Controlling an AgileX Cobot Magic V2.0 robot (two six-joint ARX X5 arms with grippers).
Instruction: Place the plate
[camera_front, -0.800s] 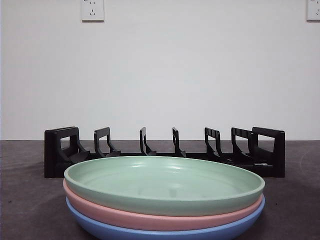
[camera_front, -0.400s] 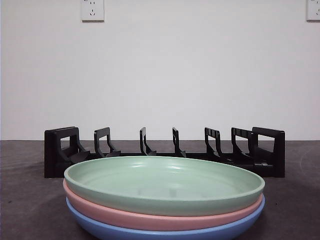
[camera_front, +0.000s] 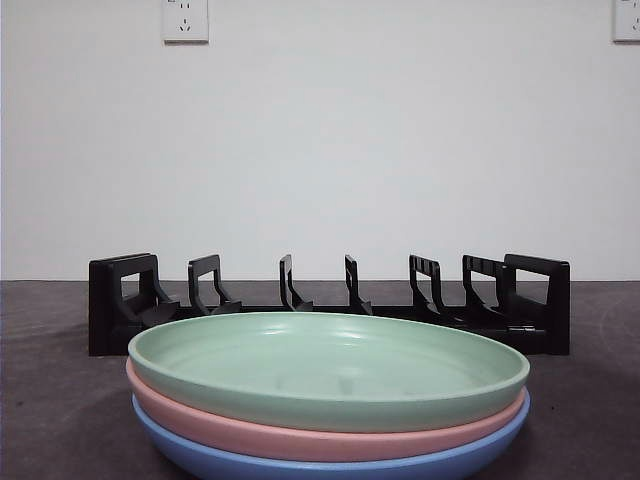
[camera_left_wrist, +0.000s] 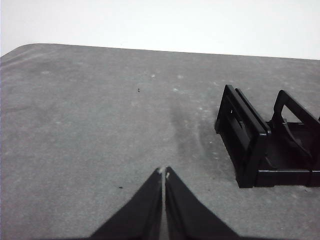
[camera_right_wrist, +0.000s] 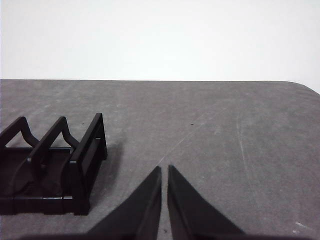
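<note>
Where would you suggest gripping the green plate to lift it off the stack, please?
Probably its raised rim: the green plate lies flat atop the pink plate and blue plate, so only the flared edge overhangs. Come from a side, one jaw above and one below the rim.

light: even, bright; shadows: soft; focus: sharp; glare: none

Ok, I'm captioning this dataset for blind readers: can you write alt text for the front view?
Three stacked plates fill the foreground on a dark table: a green plate on top, a pink plate under it and a blue plate at the bottom. Behind them stands an empty black dish rack before a white wall with two sockets. No end effector shows in this view.
</note>
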